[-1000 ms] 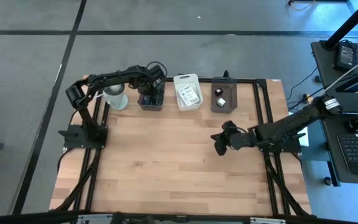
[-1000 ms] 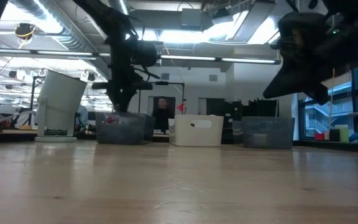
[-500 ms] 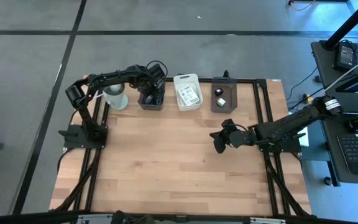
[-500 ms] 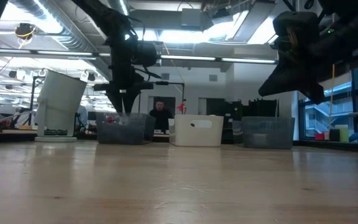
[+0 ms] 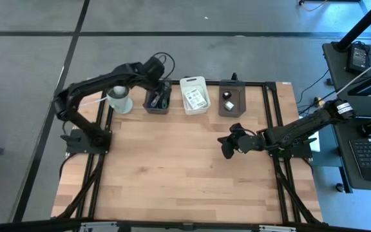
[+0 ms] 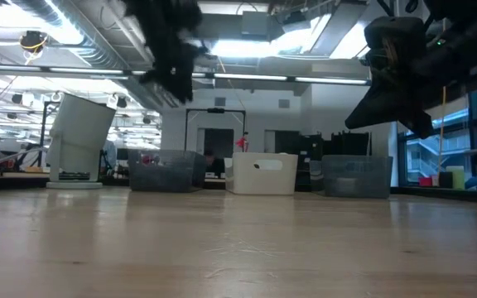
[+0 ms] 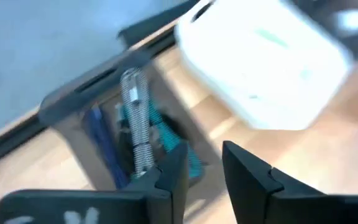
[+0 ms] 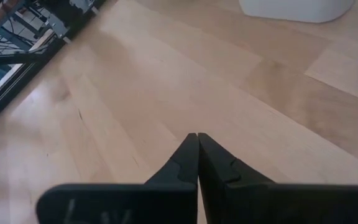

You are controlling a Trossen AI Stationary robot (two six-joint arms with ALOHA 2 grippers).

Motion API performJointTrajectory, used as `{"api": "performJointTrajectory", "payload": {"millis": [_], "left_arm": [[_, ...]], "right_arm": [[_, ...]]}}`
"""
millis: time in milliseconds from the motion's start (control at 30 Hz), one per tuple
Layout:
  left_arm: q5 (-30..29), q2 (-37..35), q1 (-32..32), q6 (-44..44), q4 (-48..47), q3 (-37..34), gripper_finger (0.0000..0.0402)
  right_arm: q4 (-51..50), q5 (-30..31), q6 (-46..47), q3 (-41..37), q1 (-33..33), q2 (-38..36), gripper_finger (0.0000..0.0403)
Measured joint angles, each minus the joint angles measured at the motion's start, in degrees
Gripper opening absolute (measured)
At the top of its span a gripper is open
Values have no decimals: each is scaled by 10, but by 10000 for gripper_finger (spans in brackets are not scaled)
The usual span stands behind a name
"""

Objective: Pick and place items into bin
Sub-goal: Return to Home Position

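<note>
The left gripper (image 7: 205, 149) has lifted clear of the left bin (image 5: 156, 112), fingers slightly apart and empty. The grey cable (image 7: 135, 118) lies inside that bin. The right gripper (image 5: 228, 148) hangs unmoved over the table (image 5: 172, 174), fingers together; the sorting looks done.

Left claw (image 7: 202, 152) parted, right claw (image 8: 197, 138) pinched closed

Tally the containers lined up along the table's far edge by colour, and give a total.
Dark grey plastic bins: 2 (left dark bin, right dark bin)
White plastic bin: 1
Total: 3
</note>
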Motion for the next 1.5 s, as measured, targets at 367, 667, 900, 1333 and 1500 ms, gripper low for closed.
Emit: {"api": "performJointTrajectory", "payload": {"millis": [367, 667, 900, 1333, 1500], "left_arm": [[39, -128, -146, 74, 187, -121, 1], [97, -254, -241, 155, 460, -404, 1], [93, -362, -297, 191, 623, -590, 1], [89, -564, -309, 172, 762, -780, 1], [99, -633, -309, 182, 694, -780, 1]], "right_arm": [[7, -3, -64, 0, -1, 0, 2], [18, -3, -121, 0, -25, 0, 5], [25, -4, -134, 0, -44, 0, 6], [51, -5, -135, 0, -66, 0, 6], [57, -5, -135, 0, -67, 0, 6]]}}
